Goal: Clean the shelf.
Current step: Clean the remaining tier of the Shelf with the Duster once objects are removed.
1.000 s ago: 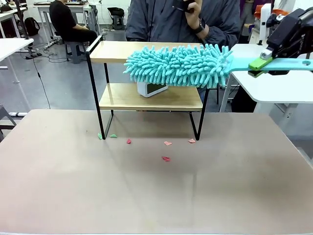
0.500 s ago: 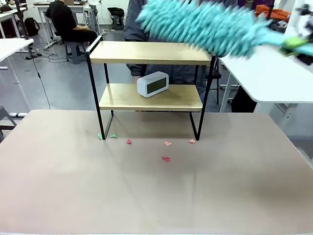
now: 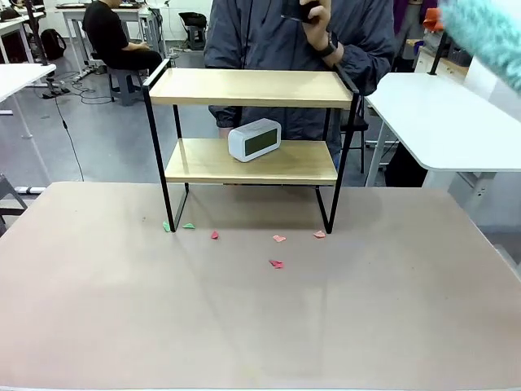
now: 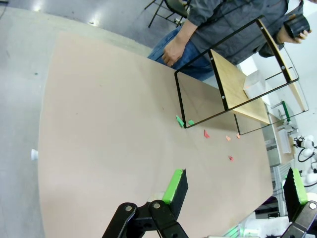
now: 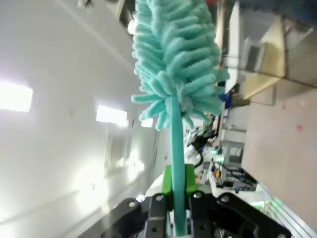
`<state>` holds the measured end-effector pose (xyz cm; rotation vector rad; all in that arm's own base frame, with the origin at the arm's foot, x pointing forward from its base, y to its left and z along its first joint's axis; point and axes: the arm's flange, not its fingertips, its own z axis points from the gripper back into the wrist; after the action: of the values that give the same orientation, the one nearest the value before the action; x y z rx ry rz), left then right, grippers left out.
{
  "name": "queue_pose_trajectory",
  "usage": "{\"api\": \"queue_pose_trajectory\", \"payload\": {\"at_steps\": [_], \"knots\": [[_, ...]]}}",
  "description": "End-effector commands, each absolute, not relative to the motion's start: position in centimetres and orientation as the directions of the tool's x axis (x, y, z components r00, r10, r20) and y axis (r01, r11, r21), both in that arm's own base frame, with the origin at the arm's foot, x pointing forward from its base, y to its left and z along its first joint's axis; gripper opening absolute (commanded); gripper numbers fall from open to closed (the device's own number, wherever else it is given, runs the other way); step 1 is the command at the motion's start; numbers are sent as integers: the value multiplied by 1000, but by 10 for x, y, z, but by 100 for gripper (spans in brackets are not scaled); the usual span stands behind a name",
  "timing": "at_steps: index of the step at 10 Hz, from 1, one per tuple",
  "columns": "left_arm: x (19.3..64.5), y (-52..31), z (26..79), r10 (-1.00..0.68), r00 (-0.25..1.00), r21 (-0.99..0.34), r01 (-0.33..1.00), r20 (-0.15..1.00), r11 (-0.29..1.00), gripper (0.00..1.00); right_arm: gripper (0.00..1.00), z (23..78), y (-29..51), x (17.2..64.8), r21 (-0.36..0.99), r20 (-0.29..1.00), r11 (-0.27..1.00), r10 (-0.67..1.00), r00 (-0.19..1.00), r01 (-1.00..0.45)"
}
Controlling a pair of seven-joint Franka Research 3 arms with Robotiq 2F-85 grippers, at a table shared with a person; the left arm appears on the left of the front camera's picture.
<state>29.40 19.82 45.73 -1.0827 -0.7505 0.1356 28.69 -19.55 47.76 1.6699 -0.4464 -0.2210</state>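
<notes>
Up right of the shelf (image 3: 248, 88) (person just behind it, paper scraps (image 3: 277, 263) at its feet) the right gripper (image 5: 177, 186) is clamped on the duster (image 3: 484, 32) handle, well clear. Left gripper (image 4: 235, 186) gapes, empty. Probably between sweeps; next up, lower board, dodging the clock (image 3: 255, 139).

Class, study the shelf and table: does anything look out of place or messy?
Yes: small red and green scraps litter the table by the shelf's front legs, and the clock on its lower board sits at an angle.
</notes>
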Motion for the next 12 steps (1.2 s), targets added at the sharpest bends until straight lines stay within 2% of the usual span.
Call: {"api": "queue_pose_trajectory", "payload": {"at_steps": [1,3,4,5,12], "knots": [[294,197,456,451,735,-831,276,507,483,100,13,455,-155,314,993,-119,-22,-338,934,119],[294,197,456,451,735,-831,276,507,483,100,13,427,-147,329,951,-291,13,-303,907,310],[294,197,456,451,735,-831,276,507,483,100,13,420,-142,340,931,-334,8,-384,861,365],[294,197,456,451,735,-831,276,507,483,100,13,415,-149,321,976,-205,1,-340,918,218],[294,197,456,451,735,-831,276,507,483,100,13,415,-149,321,976,-205,1,-340,918,218]]}}
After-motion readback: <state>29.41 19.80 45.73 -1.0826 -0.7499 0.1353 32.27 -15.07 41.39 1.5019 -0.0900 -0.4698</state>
